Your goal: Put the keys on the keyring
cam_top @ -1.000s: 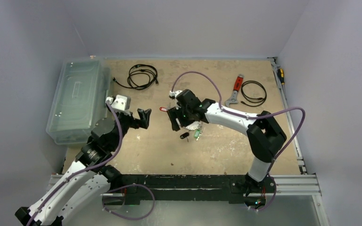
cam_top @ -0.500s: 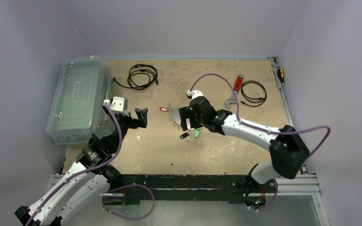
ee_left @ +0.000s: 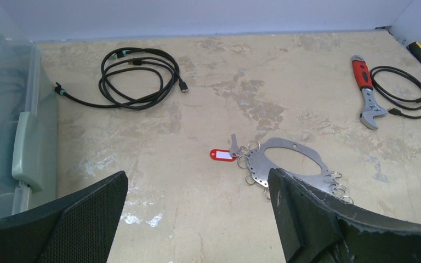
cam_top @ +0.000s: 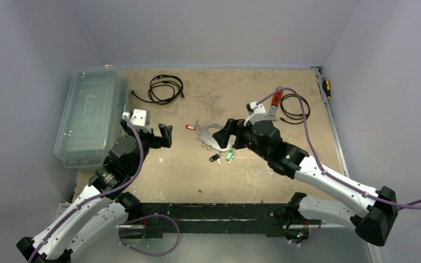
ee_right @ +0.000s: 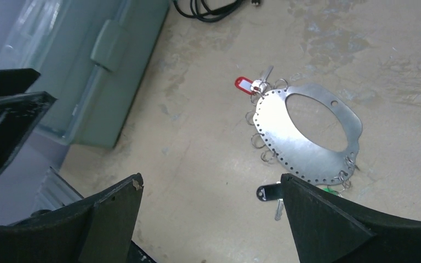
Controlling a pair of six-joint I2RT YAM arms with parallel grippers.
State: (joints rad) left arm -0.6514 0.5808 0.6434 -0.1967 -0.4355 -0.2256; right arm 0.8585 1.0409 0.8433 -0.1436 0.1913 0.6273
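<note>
Hovering over the scuffed beige tabletop (cam_top: 186, 178), my left gripper (cam_top: 166, 136) and right gripper (cam_top: 225, 133) both have their jaws wide apart, empty. Between them the keyring (cam_top: 212, 136) lies flat, with the black key (cam_top: 214, 158) and green key (cam_top: 229, 156) just beside its near edge and the red-tagged key (cam_top: 189, 127) touching its left end. Beyond: coiled cable (cam_top: 166, 87), wrench (cam_top: 273, 104), pale lilac walls (cam_top: 214, 33).

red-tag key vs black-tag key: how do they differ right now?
Colour: the red-tag key has a red tag, the black-tag key a black one. Place: the red-tag key sits against the keyring's far-left end in the top view, seemingly hooked on; the black-tag key lies apart off its near edge, apparently loose. Both lie flat on the table, neither held.
</note>
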